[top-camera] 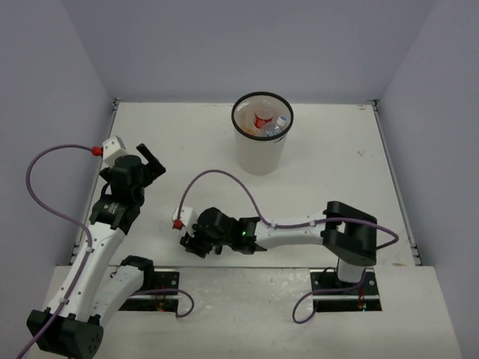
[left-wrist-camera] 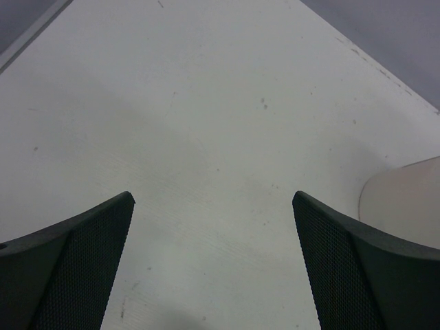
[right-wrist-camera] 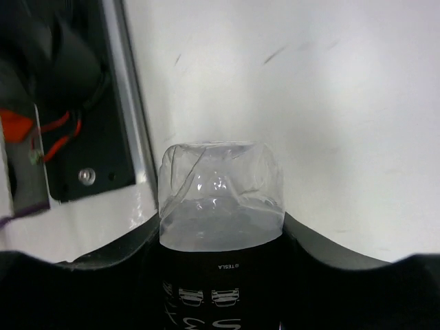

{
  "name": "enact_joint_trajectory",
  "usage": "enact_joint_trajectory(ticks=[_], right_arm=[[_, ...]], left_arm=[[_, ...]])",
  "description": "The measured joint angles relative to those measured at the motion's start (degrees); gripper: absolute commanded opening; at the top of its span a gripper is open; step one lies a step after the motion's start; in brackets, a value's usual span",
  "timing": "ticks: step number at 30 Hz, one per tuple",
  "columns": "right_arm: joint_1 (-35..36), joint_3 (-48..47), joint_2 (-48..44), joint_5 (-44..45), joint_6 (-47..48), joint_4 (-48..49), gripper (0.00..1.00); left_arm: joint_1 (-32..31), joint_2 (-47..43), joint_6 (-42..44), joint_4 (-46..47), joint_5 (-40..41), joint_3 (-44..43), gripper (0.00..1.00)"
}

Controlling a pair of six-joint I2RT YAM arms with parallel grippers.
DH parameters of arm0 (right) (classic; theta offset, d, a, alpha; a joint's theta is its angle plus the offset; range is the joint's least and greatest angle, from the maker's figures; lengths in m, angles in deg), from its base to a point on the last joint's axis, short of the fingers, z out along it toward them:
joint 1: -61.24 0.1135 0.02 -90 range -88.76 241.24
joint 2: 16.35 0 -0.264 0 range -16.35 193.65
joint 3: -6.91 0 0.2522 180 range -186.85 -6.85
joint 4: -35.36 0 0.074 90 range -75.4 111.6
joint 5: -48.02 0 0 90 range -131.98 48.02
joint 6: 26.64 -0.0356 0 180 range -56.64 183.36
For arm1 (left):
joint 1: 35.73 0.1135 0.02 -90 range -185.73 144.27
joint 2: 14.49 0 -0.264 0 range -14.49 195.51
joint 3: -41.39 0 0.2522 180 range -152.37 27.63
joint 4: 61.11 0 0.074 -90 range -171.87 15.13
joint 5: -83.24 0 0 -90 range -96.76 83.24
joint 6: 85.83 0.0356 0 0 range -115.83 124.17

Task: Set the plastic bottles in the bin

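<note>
My right gripper (right-wrist-camera: 220,227) is shut on a black-labelled plastic bottle (right-wrist-camera: 220,199). Its crumpled clear end sticks out past the fingers, low over the table near the front edge. In the top view that gripper (top-camera: 196,243) covers the bottle. The white bin (top-camera: 260,153) with a thin black rim stands at the back centre. It holds a red-labelled bottle (top-camera: 262,120) and a clear blue-labelled one (top-camera: 279,125). My left gripper (top-camera: 153,161) hangs open over bare table at the left, its fingers (left-wrist-camera: 89,261) wide apart with nothing between them.
A black mounting plate with red wires (right-wrist-camera: 75,151) and a metal strip (right-wrist-camera: 134,124) lie just left of the held bottle. The bin's white side (left-wrist-camera: 405,199) shows at the right of the left wrist view. Grey walls enclose the table on three sides.
</note>
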Motion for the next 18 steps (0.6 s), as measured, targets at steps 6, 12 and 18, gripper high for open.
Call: enact_joint_trajectory(ticks=[6, 12, 18], right_arm=[[-14.31, -5.16, -16.88, 0.01, 1.2, -1.65, 0.17], [-30.05, -21.29, -22.38, 3.73, 1.38, -5.45, 0.18], [-41.16, -31.48, -18.19, 5.44, 0.1, -8.32, 0.26]], left_arm=[[0.0, 0.24, 0.14, 2.15, -1.94, 0.0, 1.0], [0.0, -0.11, 1.1, 5.39, -5.43, 0.19, 1.0], [0.0, -1.44, 2.55, 7.81, -8.27, 0.31, 1.0]])
